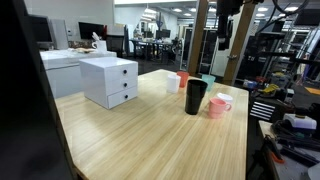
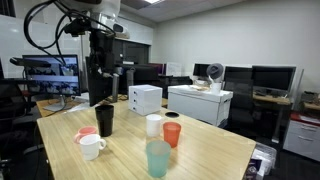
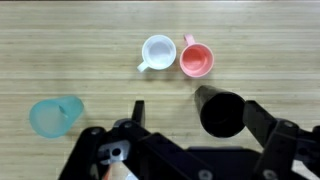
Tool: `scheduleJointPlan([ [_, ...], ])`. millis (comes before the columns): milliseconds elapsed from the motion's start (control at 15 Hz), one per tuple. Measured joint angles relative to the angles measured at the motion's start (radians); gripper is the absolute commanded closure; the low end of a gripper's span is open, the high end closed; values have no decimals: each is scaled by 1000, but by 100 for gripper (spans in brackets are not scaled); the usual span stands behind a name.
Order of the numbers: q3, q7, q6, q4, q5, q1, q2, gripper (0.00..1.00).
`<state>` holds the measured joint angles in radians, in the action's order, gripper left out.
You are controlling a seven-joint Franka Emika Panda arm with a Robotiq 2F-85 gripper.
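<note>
Tool (image 3: 195,108) spread wide and holding nothing, high above the table (image 3: 60,30), black cup (image 3: 220,113) upright beneath it off to the right finger's side, white cup (image 3: 158,53) and pink cup (image 3: 196,60) ahead, teal cup (image 3: 55,116) off to one side.

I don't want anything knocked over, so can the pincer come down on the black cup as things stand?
No: the pincer hangs open off to one side of the black cup, nothing between them.

The arm (image 2: 98,45) points straight down, its gripper (image 2: 101,96) with fingers (image 3: 137,112) spread wide apart.
</note>
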<state>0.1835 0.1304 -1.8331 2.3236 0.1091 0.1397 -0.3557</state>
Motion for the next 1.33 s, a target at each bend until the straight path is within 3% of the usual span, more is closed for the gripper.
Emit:
scheduleJointPlan([
  [333, 28, 25, -123, 65, 0, 5, 0, 0],
  [667, 52, 16, -243, 183, 14, 56, -4, 0],
  [1333, 48, -199, -498, 423, 116, 164, 0, 0],
])
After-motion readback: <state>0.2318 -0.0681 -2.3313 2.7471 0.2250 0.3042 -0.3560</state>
